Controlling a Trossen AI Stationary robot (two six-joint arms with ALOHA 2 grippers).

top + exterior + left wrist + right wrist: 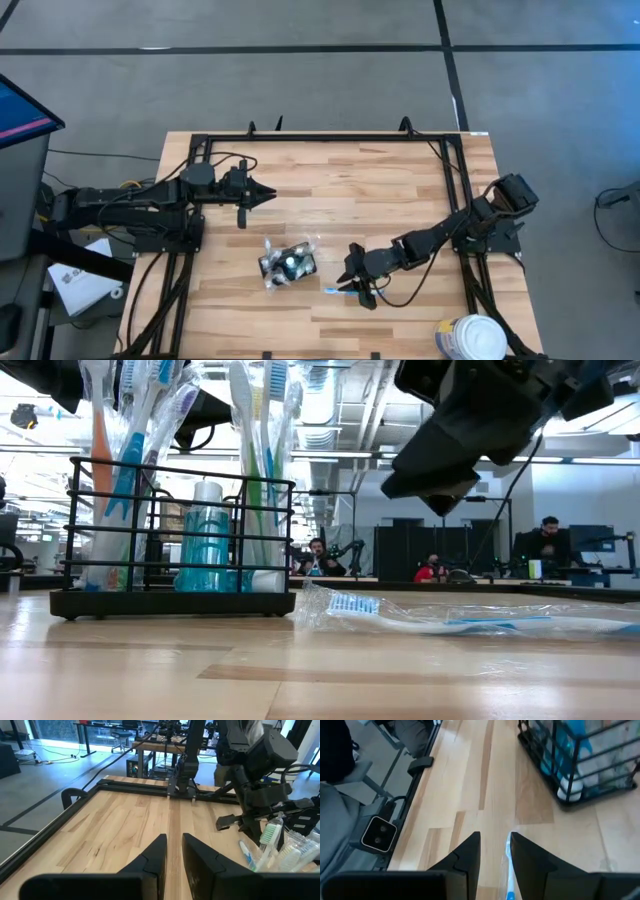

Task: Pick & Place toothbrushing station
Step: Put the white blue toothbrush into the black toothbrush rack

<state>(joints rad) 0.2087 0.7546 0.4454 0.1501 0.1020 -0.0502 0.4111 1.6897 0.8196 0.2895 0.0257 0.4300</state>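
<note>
While the right gripper (352, 283) hangs well clear of the wood with its two dark fingers set narrowly apart and nothing between them, a blue-and-white toothbrush in clear crinkled wrap (470, 618) lies flat on the boards directly under and just ahead of its tips. In the right wrist view the brush's blue handle (509, 865) shows in the slot between the fingers. It looks light and thin, and its film will probably slip and crackle, so a pinch across the stiff handle near mid-length seems safest.

Just beyond the gripper, on the side toward the left arm, stands the toothbrushing station (287, 264), a small black wire-frame holder (175, 540) on a solid flat base, upright on the pale butcher-block table (330, 180). It is packed with wrapped toothbrushes, a translucent blue bottle and a white tube. The frame looks rigid but top-heavy with its load, and loose brushes may shift, so grip a top rail or corner post and keep it level.

The left gripper (262, 194) waits well apart, on the same side of the table as the station, fingers nearly closed and empty.
</note>
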